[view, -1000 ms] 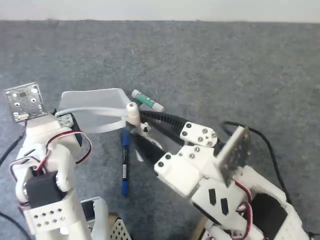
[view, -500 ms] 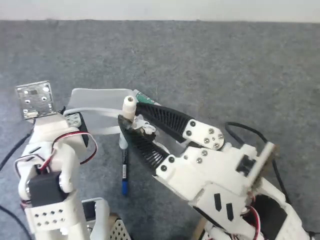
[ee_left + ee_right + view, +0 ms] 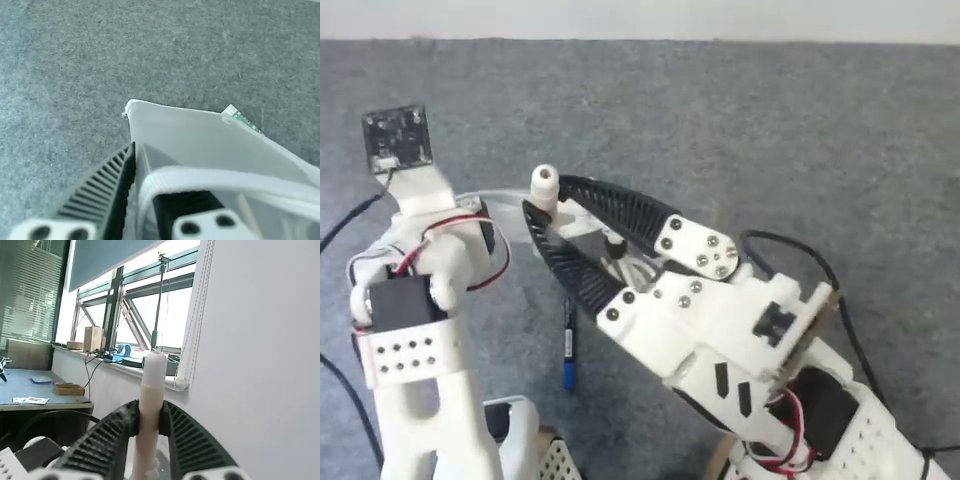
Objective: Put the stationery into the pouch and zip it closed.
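Worktop (image 3: 770,120): grey, carpet-like surface; far edge meets a pale wall.

Right gripper (image 3: 543,196): clenched on a cream stick (image 3: 542,184). The stick is pinched between the two black ribbed jaws, with its rounded end standing clear beyond the tips. In the right wrist view the same gripper (image 3: 149,412) holds the stick (image 3: 152,385) upright against a wall and window behind, so the gripper is tilted up off the worktop.

Left gripper (image 3: 140,155): grasping the lip of the pouch (image 3: 200,140), with a black finger (image 3: 110,180) on the outer side of the wall. The pouch is translucent white and sits left of the worktop's centre (image 3: 506,200), just beside the stick's end.

Green-and-white tube (image 3: 239,116): only its end shows, past the pouch's far side, on the worktop.

Blue pen (image 3: 568,345): lies outside the pouch, toward the near edge and left of centre, partly under the right arm.
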Controlling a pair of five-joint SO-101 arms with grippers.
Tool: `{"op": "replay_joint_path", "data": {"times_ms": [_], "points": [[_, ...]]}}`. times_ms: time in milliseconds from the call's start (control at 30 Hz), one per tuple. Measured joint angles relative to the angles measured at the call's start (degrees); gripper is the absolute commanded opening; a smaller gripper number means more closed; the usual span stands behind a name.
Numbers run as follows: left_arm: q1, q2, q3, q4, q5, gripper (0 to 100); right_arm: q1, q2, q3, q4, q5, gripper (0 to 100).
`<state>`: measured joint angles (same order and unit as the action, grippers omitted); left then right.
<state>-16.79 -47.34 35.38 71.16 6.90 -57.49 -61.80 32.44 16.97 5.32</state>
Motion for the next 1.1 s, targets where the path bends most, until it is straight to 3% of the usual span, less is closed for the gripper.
{"op": "replay_joint_path", "data": {"times_ms": [367, 1100], "points": [[0.00, 5.89, -3.69, 0.00, 0.18, 1, 2.90, 10.81, 0.44, -11.78, 0.00, 0.6], [0.00, 7.56, -3.69, 0.00, 0.18, 1, 5.19, 20.22, 7.82, -21.01, 3.52, 0.6]]}}
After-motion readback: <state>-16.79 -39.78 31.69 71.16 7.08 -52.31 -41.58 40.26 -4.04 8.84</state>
